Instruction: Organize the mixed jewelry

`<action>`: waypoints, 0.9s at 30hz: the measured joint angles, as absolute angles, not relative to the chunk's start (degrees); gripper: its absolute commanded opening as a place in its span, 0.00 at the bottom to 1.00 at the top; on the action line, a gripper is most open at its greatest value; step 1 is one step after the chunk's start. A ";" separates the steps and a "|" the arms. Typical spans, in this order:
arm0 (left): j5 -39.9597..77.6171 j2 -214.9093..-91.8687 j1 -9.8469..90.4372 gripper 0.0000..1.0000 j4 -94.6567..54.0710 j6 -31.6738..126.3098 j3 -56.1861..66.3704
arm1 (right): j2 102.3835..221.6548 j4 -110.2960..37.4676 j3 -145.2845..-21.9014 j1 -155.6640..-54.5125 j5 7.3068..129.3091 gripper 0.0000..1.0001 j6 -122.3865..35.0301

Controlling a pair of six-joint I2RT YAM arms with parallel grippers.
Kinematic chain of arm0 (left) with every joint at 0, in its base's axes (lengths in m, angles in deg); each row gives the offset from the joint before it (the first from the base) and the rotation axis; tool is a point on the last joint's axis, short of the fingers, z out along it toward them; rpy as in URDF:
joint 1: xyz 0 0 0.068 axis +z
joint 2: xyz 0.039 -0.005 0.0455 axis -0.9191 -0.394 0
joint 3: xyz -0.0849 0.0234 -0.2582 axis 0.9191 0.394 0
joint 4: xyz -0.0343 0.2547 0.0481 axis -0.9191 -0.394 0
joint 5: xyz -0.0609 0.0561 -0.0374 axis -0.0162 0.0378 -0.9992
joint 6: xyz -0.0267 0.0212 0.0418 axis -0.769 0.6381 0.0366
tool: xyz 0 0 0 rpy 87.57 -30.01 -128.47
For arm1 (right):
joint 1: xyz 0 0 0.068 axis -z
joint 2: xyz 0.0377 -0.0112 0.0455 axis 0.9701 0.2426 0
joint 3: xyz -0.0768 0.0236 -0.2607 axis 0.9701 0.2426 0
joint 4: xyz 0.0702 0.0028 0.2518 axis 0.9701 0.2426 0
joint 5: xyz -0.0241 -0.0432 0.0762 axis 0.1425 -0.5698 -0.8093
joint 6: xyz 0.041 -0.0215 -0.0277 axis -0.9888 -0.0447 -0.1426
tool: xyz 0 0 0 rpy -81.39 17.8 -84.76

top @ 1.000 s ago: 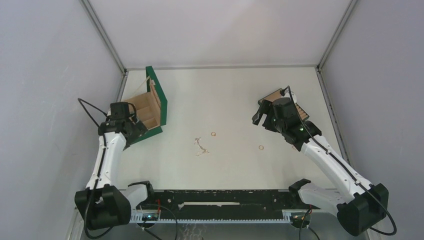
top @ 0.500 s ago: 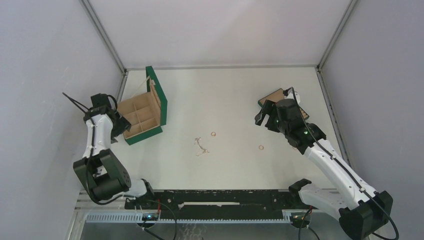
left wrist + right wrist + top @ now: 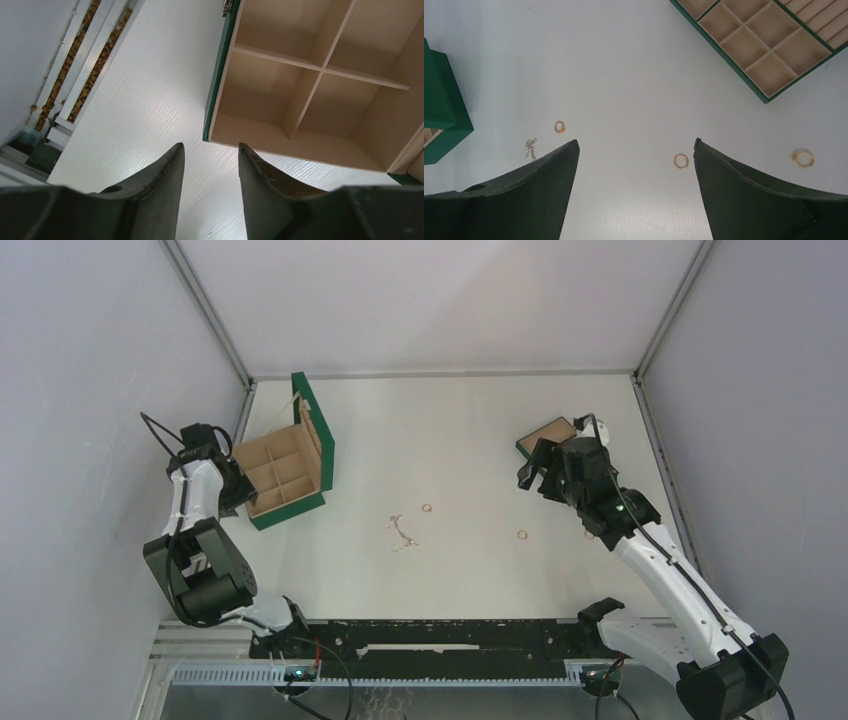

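Two thin gold rings (image 3: pixel 427 508) (image 3: pixel 522 535) and a fine pale chain (image 3: pixel 402 533) lie loose on the white table mid-field. In the right wrist view I see the chain (image 3: pixel 530 148), rings (image 3: pixel 559 126) (image 3: pixel 681 161) and a third gold ring (image 3: pixel 803 158). My right gripper (image 3: pixel 536 473) (image 3: pixel 636 142) is open and empty, above the table, with one ring just inside its right finger. My left gripper (image 3: pixel 232 483) (image 3: pixel 210 146) is open and empty, just short of the green box's near corner (image 3: pixel 212 135).
A dark green box with tan compartments and a raised lid (image 3: pixel 290 465) (image 3: pixel 300 90) stands at the left. A flat green tray of tan compartments (image 3: pixel 548 433) (image 3: pixel 769 45) lies at the right, partly under my right arm. Frame rails run along the left wall (image 3: pixel 75 65).
My left arm has drawn back to the left, off the green box, which now sits flat with its compartments showing. My right arm has shifted slightly right, above the tray.
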State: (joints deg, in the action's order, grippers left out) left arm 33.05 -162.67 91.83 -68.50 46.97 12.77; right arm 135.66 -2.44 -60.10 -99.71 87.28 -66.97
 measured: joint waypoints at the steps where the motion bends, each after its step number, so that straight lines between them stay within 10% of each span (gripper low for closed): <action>1: 32.96 -162.82 91.85 0.45 -68.22 47.41 12.82 | 135.61 -2.44 -60.08 -99.18 86.93 0.93 -66.80; 27: 31.32 -171.00 92.01 0.22 -64.46 50.45 12.79 | 135.15 -2.46 -58.31 -93.50 81.25 0.93 -65.70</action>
